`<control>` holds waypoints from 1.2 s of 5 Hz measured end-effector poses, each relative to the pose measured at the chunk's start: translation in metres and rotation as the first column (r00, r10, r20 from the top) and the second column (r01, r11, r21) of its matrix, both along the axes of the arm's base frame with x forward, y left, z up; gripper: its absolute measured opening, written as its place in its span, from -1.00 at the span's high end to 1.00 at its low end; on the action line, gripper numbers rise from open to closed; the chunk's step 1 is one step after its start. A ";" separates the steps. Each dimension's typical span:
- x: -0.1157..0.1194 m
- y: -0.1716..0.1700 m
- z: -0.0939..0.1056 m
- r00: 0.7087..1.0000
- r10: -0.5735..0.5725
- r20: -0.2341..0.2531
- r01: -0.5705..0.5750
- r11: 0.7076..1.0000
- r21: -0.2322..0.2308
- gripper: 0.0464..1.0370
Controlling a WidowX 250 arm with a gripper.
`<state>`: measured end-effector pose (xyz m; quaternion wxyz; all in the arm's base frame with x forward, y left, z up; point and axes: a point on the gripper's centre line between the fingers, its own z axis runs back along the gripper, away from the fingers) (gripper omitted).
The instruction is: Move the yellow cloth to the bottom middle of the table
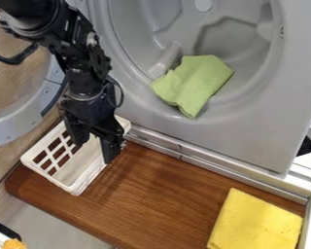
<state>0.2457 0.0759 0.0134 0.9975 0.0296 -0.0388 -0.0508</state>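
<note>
progress: 0 of 1 moves done, my read | yellow cloth (257,221): lower right of table (151,194), short of bottom middle | claw (95,150): fingers apart, empty, at white basket (74,188) | remaining: grasp, shift to bottom middle, release

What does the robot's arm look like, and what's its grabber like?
The arm is black all over, made of chunky, bumpy parts, with little pale spots here and there. A thick black cable comes off its upper part, and a thinner dark wire loops near its wrist. The gripper is black too, with two blocky fingers.
</note>
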 end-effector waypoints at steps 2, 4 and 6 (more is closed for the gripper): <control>0.004 -0.052 0.006 0.993 -0.120 0.013 0.120 0.993 -0.013 -0.92; 0.014 -0.146 -0.013 0.961 -0.277 0.001 0.277 0.960 -0.028 -0.92; 0.015 -0.218 -0.073 0.952 -0.301 -0.053 0.302 0.953 0.011 -0.92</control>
